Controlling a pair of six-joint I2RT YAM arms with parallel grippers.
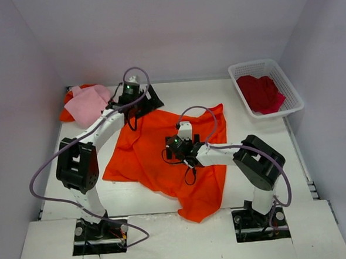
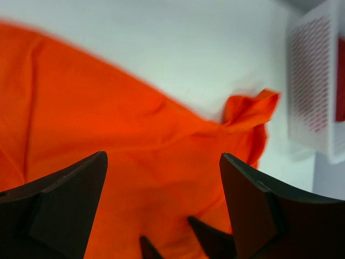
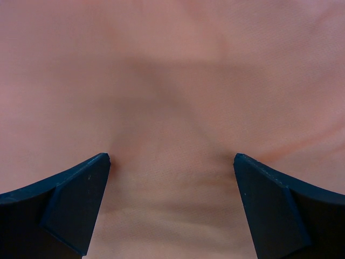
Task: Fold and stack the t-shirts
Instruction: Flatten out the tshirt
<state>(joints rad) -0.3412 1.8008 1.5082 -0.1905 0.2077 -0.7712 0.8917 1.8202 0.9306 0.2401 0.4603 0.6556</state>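
Your left gripper (image 2: 161, 156) stands wide with nothing between its fingers, over the far left corner of the orange shirt (image 1: 163, 162), which lies spread and rumpled. Your right gripper (image 3: 172, 157) is wide too, low over that shirt's middle, and cloth fills its view. The pink shirt (image 1: 89, 103) lies beyond the orange shirt's left corner. The red shirt (image 1: 262, 93) sits in the basket (image 1: 295, 104), to the orange shirt's far right.
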